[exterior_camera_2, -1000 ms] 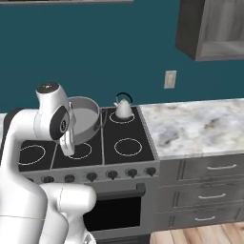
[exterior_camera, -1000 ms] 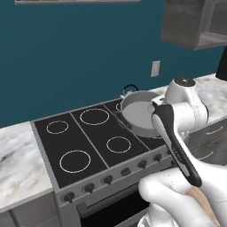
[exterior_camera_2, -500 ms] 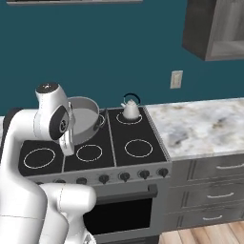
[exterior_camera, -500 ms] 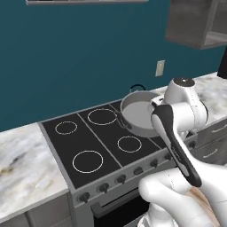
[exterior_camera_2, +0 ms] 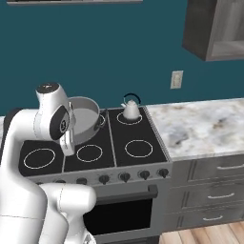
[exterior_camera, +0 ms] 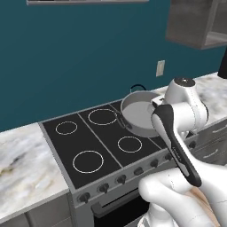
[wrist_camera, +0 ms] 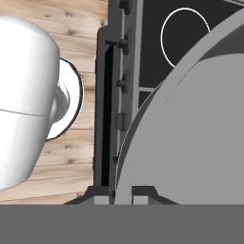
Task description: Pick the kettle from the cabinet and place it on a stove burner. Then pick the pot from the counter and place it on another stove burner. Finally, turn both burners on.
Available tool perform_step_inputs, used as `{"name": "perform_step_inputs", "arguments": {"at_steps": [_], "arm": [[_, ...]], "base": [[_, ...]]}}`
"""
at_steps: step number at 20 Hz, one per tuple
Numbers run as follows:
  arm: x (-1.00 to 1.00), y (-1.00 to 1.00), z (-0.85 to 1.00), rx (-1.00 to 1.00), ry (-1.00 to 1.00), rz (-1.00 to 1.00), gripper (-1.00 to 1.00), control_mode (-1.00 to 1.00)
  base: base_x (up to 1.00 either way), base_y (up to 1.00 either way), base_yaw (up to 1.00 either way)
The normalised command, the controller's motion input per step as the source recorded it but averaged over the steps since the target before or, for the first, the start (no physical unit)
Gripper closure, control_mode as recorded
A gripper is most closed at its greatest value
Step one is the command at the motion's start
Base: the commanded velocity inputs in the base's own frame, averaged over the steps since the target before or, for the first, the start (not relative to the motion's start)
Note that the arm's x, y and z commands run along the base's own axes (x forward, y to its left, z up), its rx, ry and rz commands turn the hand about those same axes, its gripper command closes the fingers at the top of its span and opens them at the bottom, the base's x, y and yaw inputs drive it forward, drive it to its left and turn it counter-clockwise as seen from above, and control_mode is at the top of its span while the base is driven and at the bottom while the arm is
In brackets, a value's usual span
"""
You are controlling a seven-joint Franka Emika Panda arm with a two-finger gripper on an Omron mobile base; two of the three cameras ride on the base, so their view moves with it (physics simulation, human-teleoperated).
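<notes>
kettle: done, I'd say — the kettle (exterior_camera_2: 131,109) sits on the back-right burner ring of the cooktop (exterior_camera_2: 119,143); the cabinet (exterior_camera_2: 214,28) niche looks bare

pot: the pot (exterior_camera: 141,113) is up in the air over the cooktop's middle, off the table (exterior_camera_2: 200,126)

pincer: the pincer (wrist_camera: 121,192) is clenched on the pot's rim — in the hand view the wall runs right between the tips

burner for the pot: the front-middle ring (exterior_camera_2: 89,153) is just below it, so probably there, just my guess

left to do: lower the pot, let go, then the knobs (exterior_camera_2: 125,177) for both burners — none turned yet as far as I can tell
</notes>
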Motion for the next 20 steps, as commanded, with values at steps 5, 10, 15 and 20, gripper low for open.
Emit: {"name": "perform_step_inputs", "arguments": {"at_steps": [5,10,15,20], "arm": [[0.0,0.0,0.0,0.0,0.0,0.0,1.0,1.0],[0.0,0.0,0.0,0.0,0.0,0.0,1.0,1.0],[0.0,0.0,0.0,0.0,0.0,0.0,1.0,1.0],[0.0,0.0,0.0,0.0,0.0,0.0,1.0,1.0]], "base": [[0.13,-0.11,0.0],[0.13,-0.31,0.0],[0.19,-0.25,0.0],[0.36,-0.12,0.04]]}}
